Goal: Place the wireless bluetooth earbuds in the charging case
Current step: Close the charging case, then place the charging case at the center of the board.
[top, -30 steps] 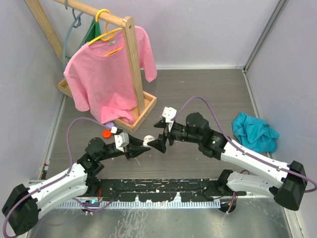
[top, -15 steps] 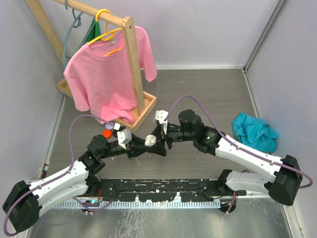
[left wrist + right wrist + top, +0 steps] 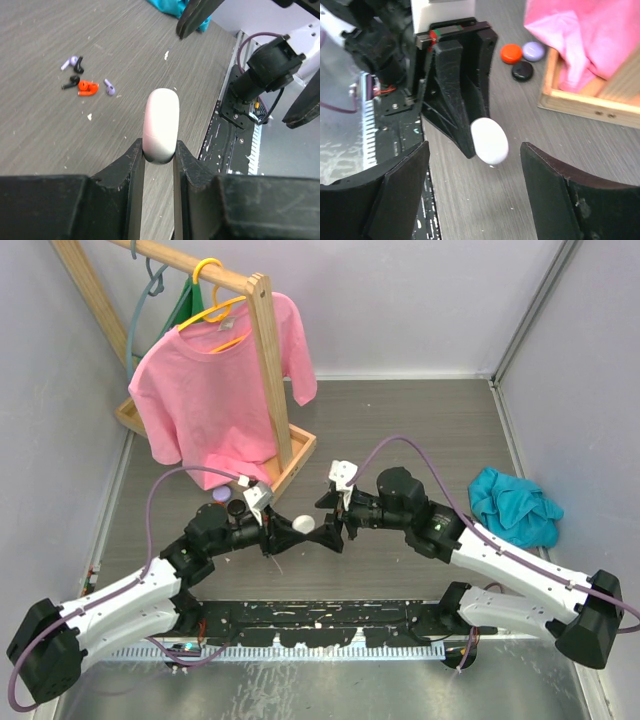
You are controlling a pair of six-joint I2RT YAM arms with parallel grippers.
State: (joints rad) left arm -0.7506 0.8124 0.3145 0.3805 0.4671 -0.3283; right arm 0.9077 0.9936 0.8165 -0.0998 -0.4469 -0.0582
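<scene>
Charging case [image 3: 161, 125] sits pinched in left gripper [image 3: 159, 148], right gripper [image 3: 474, 152] spread nearby.

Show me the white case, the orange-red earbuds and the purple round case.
white case [image 3: 161, 125]: left wrist view, middle of its rounded shell.
orange-red earbuds [image 3: 88, 88]: left wrist view, middle of the pair.
purple round case [image 3: 534, 50]: right wrist view, middle of its top.

The charging case [image 3: 300, 524] sat between the fingers [image 3: 134, 170] of the left gripper [image 3: 159, 155], with the right gripper [image 3: 334, 526] just beside it at three o'clock. The earbuds [image 3: 82, 82] lay on the table [image 3: 60, 135], maybe at ten o'clock.
</scene>
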